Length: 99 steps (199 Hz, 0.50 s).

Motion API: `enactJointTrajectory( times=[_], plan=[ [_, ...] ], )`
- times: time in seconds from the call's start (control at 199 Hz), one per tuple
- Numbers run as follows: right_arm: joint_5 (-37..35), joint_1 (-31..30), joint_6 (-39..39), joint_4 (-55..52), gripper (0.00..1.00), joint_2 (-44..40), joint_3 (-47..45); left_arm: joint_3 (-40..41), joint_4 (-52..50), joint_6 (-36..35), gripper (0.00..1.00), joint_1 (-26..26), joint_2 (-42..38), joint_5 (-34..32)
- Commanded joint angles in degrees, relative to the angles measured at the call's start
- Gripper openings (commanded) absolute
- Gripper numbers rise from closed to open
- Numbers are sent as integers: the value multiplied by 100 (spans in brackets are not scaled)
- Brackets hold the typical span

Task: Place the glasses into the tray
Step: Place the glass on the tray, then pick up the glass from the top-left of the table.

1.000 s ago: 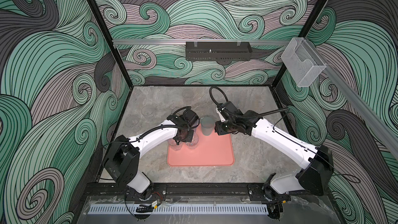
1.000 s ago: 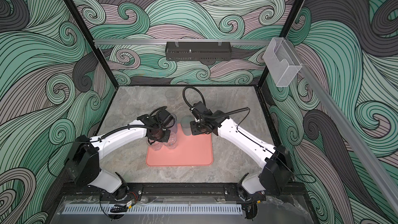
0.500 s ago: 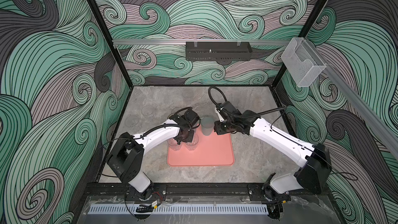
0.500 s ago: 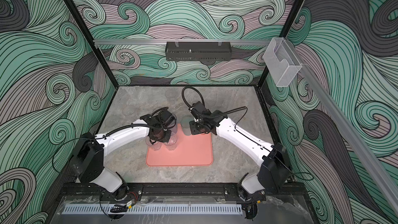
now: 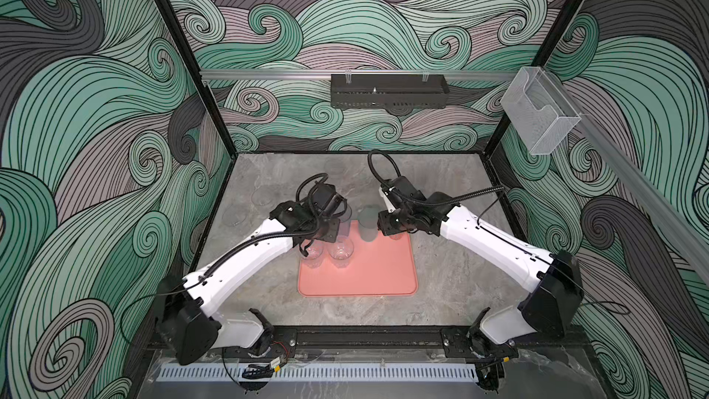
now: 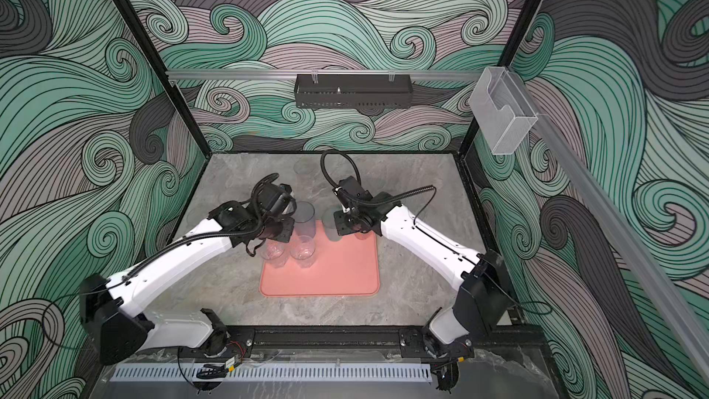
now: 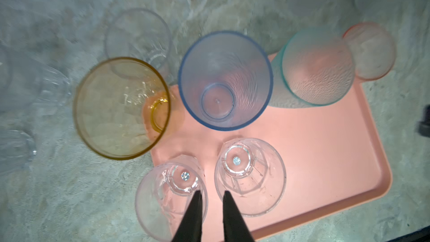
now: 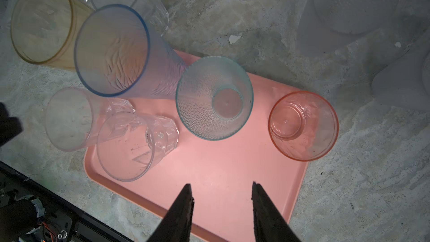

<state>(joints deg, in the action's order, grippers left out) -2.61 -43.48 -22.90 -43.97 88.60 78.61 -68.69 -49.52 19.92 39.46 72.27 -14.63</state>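
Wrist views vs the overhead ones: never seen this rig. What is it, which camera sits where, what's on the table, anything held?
Two white robot arms, the left arm and right arm, reach over a grey table; each ends in a two-finger gripper. Both top views come from one camera pair overhead. Each wrist view looks down past that arm's black fingers. On the pink tray stand a tall amber glass, blue glass and teal glass, a short reddish glass and two short clear glasses. More clear glasses sit on the table. The left gripper has its jaws slightly apart above the two short clear glasses, holding nothing. The right gripper is open above the tray, holding nothing.
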Motion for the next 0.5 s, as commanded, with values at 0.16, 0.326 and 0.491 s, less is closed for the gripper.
enactJointTrajectory(
  times=[0.16,0.326,0.491],
  plan=[
    [18,94,154,90,43,1026,1347,270,882,-806,43,-1184,-470,-953],
    [174,103,163,91,43,1585,1957,183,1323,-587,48,-2308,-115,-803],
    [200,121,206,14,43,1784,2235,-172,1386,-73,48,-3501,671,299]
  ],
)
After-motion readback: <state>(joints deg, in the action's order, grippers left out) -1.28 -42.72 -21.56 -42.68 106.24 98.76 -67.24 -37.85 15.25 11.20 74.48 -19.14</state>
